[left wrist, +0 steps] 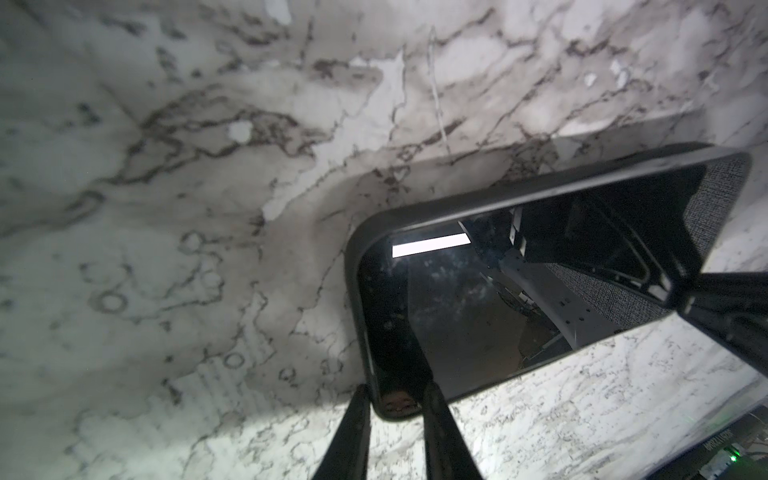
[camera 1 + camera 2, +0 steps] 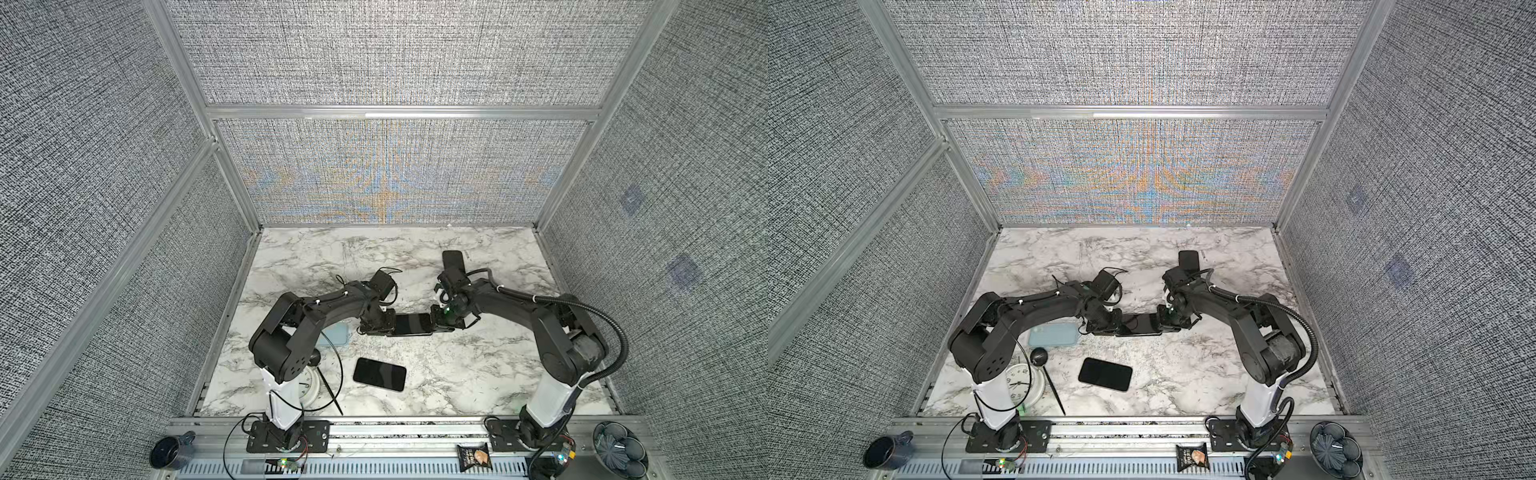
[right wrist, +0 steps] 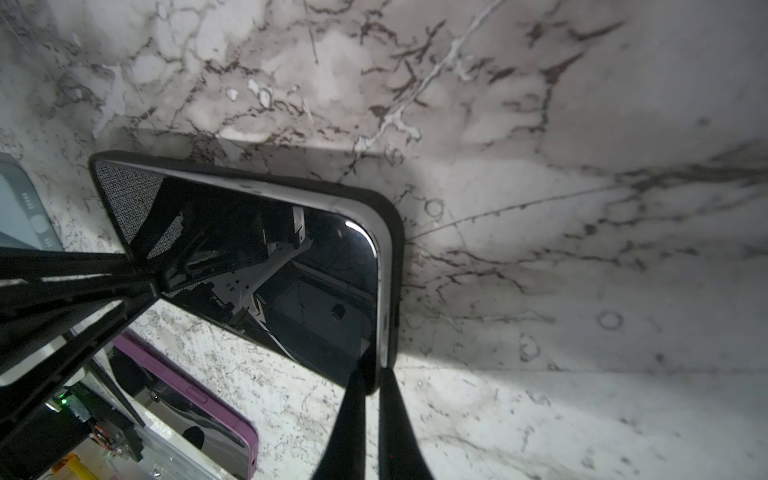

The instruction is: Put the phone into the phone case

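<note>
Nearest to me, in the lower middle of both top views, I see a second phone lying flat on the marble table. Farther, at the centre, the phone sits inside the black case, held off the table between both arms. The left gripper is part open around one corner of the case, and the right gripper pinches the opposite end. Behind them, a dark flat thing lies in the upper right of the table.

Two phones: one held phone between the left fingers and right fingers, one loose phone on the surface, apart from them. One pale blue case, one clock, one mug, one snack packet.
</note>
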{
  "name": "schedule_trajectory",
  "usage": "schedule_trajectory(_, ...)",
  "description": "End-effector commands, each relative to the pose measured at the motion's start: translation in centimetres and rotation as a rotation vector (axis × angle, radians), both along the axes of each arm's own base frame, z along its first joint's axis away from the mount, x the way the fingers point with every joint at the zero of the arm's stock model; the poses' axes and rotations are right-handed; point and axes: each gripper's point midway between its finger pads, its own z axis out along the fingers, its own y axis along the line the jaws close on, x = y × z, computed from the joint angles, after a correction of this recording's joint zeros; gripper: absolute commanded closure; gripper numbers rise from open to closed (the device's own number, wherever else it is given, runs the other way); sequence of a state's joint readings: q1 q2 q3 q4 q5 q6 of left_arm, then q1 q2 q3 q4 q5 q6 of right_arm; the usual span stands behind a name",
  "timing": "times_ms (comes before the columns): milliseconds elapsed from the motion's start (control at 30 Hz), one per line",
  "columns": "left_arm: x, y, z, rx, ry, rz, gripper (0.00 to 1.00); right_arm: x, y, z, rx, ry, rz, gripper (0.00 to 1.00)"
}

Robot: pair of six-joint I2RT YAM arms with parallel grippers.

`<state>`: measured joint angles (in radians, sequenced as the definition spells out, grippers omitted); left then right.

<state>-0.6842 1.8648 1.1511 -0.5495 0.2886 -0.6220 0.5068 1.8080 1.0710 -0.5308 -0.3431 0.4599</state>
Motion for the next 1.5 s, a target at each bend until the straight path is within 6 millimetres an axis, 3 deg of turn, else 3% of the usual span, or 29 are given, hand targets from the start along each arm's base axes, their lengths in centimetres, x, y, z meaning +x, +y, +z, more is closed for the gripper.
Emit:
schedule_trajectory(0, 0.2, -2.0, 0.8, -0.101, -0.012, -0.028, 0.77, -0.7, 1.8, -1.6, 0.057, 0.021, 0.037, 0.92)
schedule_trajectory(867, 0.2, -2.1, 1.0, -0.104, -0.012, -0.029, 0.77, -1.0, 1.6, -2.5, 0.046, 0.030, 0.028, 0.92)
schedule_trajectory(1167, 0.9, -1.3, 2.1, -0.081, -0.064, -0.019, 0.75, 0.2, 0.7, 3.1, 0.017, -0.084, 0.042, 0.90)
schedule_trajectory(1367, 1.3, 0.5, 4.1, -0.034, -0.135, 0.004, 0.61, 1.9, 0.2, 3.8, -0.019, -0.123, 0.040, 0.82)
schedule_trajectory(1467, 0.6, 0.2, 4.8, -0.068, -0.143, -0.006, 0.54, 2.9, 0.3, 4.0, -0.024, -0.139, 0.041, 0.75)
